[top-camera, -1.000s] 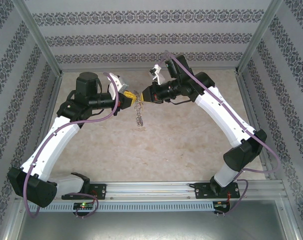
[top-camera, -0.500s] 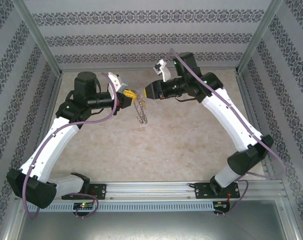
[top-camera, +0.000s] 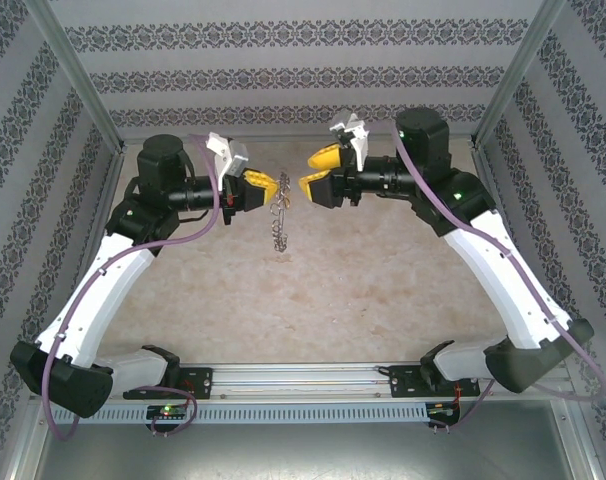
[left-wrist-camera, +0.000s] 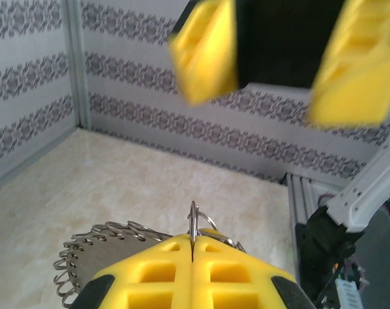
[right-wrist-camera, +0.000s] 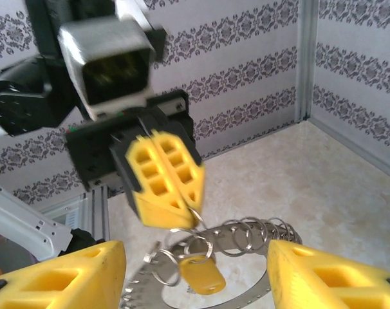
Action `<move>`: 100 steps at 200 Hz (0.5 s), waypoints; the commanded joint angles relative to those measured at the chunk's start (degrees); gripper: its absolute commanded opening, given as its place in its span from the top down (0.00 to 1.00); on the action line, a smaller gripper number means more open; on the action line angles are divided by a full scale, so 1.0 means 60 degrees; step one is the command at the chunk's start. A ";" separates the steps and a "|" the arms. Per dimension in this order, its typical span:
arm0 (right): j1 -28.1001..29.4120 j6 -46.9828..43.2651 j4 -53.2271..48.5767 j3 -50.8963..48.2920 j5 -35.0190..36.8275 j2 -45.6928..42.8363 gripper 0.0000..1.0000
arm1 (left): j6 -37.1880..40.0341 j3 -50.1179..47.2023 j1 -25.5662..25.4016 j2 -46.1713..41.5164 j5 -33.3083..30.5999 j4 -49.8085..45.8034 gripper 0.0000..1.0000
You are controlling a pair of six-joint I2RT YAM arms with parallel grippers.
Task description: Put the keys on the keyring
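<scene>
Hanging from the left jaws, the keyring [top-camera: 277, 222] dangles above the tabletop [top-camera: 383, 290] near the middle of the workspace, edge-on from above, so it reads as a thin wire coil. The left jaws are pressed together on the top of the ring's rim. In the left wrist view their two yellow fingers [left-wrist-camera: 150, 277] meet with a strand of grey wire pinched upright between the tips, and the lacy rim fans out below and to the left of them. The left arm [top-camera: 113, 280] reaches in from the left, its jaws pointing right and roughly level with the right jaws.

The right jaws stand wide apart and hold nothing. From above, their tips face the left jaws across a small gap, just beside the top of the ring and not touching it. In the right wrist view the two right fingers [right-wrist-camera: 60, 273] sit at the lower corners, with the ring between them but farther off, clear of both.

The key [right-wrist-camera: 201, 275] hangs by its yellow-orange head from a small loop at the ring's rim, just below the left fingertips; its blade cannot be made out
</scene>
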 commanded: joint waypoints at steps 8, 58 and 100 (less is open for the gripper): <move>-0.0108 -0.0082 0.0563 0.0240 -0.0650 0.0294 0.42 | -0.1118 0.0504 -0.0080 0.0048 0.0811 0.1515 1.00; -0.0126 0.0171 0.0988 0.0316 -0.1236 0.0513 0.45 | -0.1477 0.0527 -0.0076 0.0084 0.0779 0.1853 1.00; -0.0104 0.0304 0.1071 0.0404 -0.1644 0.0695 0.52 | -0.1552 0.0557 -0.0081 0.0132 0.0832 0.1906 1.00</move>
